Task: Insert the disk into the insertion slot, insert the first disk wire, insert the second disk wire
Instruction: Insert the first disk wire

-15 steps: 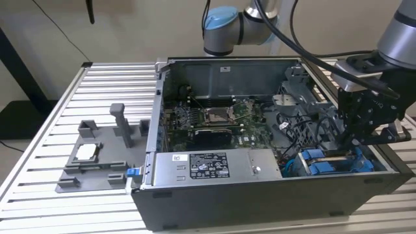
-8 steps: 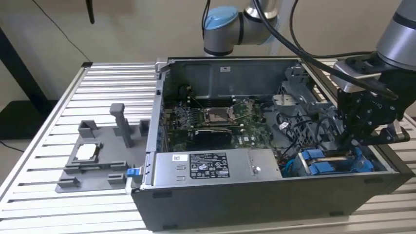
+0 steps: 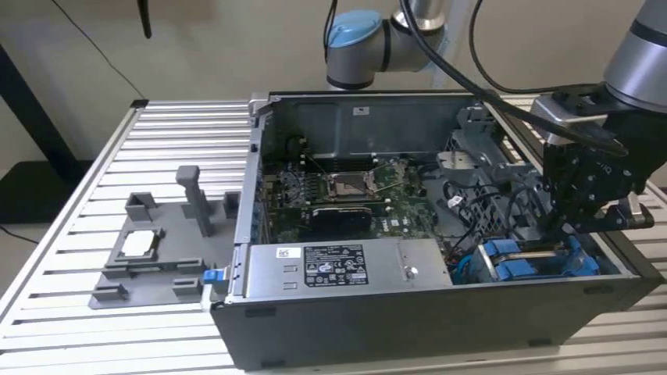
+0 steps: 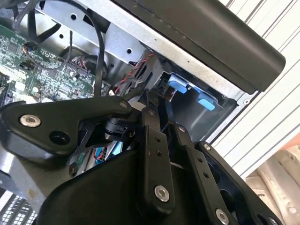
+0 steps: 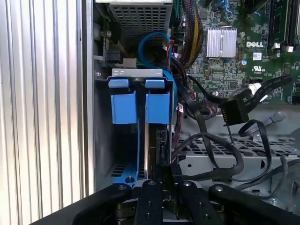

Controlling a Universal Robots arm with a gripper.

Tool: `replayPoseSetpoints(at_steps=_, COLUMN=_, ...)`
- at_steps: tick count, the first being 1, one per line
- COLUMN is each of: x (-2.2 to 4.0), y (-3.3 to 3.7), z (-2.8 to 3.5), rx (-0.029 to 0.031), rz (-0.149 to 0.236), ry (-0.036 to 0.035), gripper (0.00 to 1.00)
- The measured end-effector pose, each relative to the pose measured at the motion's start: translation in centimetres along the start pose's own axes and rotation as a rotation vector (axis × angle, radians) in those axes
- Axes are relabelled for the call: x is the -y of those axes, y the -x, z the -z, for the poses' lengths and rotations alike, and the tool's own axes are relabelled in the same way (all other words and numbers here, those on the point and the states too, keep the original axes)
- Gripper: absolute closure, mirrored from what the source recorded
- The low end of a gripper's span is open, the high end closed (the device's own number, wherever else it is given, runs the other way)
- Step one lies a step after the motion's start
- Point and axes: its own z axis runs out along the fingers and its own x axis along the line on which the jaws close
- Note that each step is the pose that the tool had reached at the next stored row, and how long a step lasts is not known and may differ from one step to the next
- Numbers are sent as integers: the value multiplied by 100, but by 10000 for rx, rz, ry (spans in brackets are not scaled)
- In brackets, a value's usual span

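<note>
The disk is sitting deep in the slot, a disk wire's plug apparently held at it by the closed gripper; the wire is being plugged in.

One black computer case, two robot arms, two blue drive carriers, one silver power-supply box

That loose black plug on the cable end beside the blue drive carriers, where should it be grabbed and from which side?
Take the black plug by its blocky body, pinching across its flat faces, not its cable. It hangs uncovered above the perforated grey panel, so coming in from the open side of the case looks best; the cable would likely flex and slip.
</note>
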Motion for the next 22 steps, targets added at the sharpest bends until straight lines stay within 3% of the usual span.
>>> replayPoseSetpoints(at_steps=13, x=6, y=0, z=-61, rx=-6, rz=-194, ry=5, gripper=80)
replayPoseSetpoints(at_steps=15, x=7, y=-1, z=-24, rx=0, rz=-194, ry=8, gripper=80)
replayPoseSetpoints(at_steps=16, x=8, y=-1, z=20, rx=-9, rz=-194, ry=7, gripper=73)
replayPoseSetpoints(at_steps=22, x=5, y=-3, z=229, rx=-12, rz=-193, ry=8, gripper=73)
